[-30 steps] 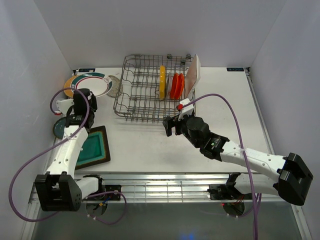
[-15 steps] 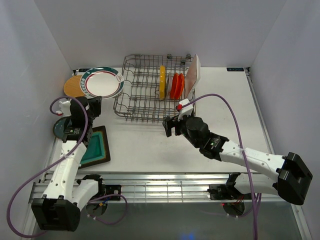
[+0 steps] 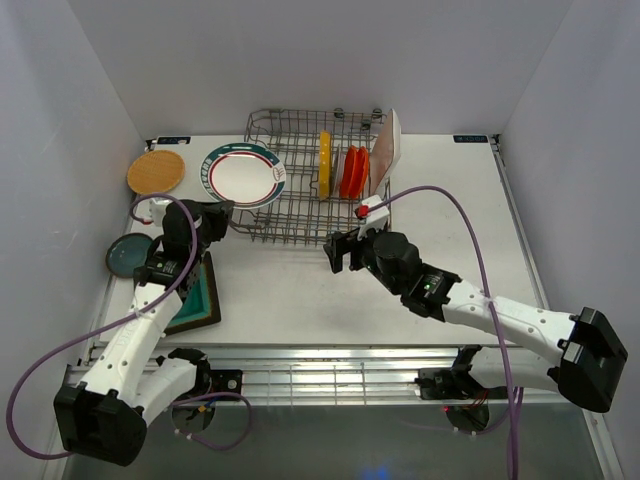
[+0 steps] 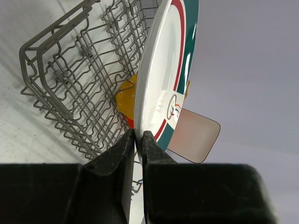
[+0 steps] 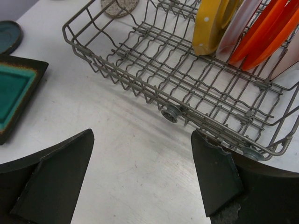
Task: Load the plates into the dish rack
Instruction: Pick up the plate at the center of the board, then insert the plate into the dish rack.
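Observation:
My left gripper is shut on the rim of the white green-rimmed plate and holds it tilted above the left end of the grey wire dish rack. A yellow plate, orange-red plates and a white rectangular plate stand in the rack's right part. The wooden plate, dark teal plate and square teal plate lie on the table at the left. My right gripper is open and empty just in front of the rack.
White walls close in the table on the left, back and right. A speckled round plate lies on the table past the rack's left end. A metal rail runs along the near table edge.
My left gripper has lifted the white green-rimmed plate off the wooden plate and carried it right, over the rack's left end. The right arm has barely moved.

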